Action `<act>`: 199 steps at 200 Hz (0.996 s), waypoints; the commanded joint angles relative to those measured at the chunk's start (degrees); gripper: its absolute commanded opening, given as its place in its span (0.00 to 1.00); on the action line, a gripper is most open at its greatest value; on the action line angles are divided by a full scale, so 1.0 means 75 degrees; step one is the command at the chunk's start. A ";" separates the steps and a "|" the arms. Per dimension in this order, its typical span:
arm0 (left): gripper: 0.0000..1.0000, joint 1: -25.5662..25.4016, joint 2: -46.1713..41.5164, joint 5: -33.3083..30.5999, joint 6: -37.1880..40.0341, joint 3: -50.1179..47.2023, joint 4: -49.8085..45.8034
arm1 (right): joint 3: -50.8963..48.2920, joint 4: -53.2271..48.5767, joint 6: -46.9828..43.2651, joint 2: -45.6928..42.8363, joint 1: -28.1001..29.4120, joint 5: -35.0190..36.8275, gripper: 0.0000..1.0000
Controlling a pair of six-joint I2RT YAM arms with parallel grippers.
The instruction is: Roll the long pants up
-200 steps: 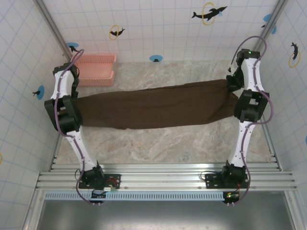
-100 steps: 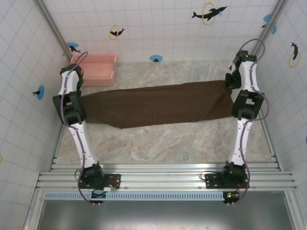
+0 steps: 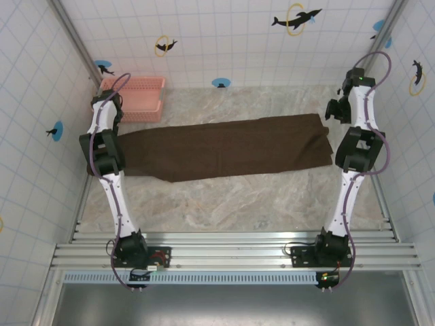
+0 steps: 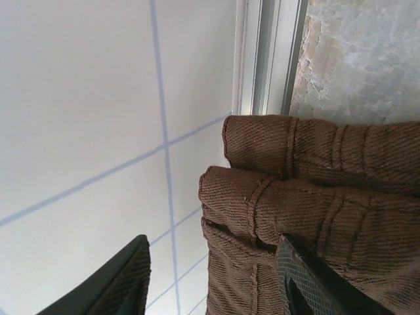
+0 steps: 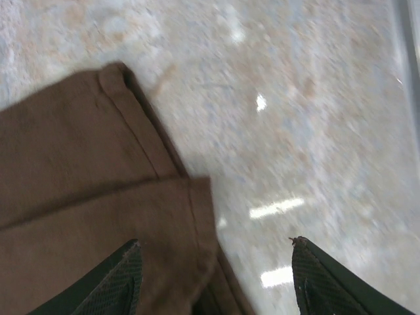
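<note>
The long pants (image 3: 224,148), dark brown, lie flat across the marble table (image 3: 238,204) from left to right, with the left arm (image 3: 102,146) hiding their left end. The left gripper (image 4: 210,285) and right gripper (image 5: 213,282) gape wide, holding nothing. The right wrist view is blurred.

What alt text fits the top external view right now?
Dark brown long pants lie flat and unrolled, stretched left to right across the marble table. The left arm is at their left end and the right arm at their right end; a pink basket sits at the far left corner.
</note>
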 commanded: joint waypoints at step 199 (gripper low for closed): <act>0.47 -0.0115 -0.0426 0.0012 0.0410 -0.1026 0.0113 | 0.0179 0.0754 0.0861 0.0902 0.0274 -0.0796 0.08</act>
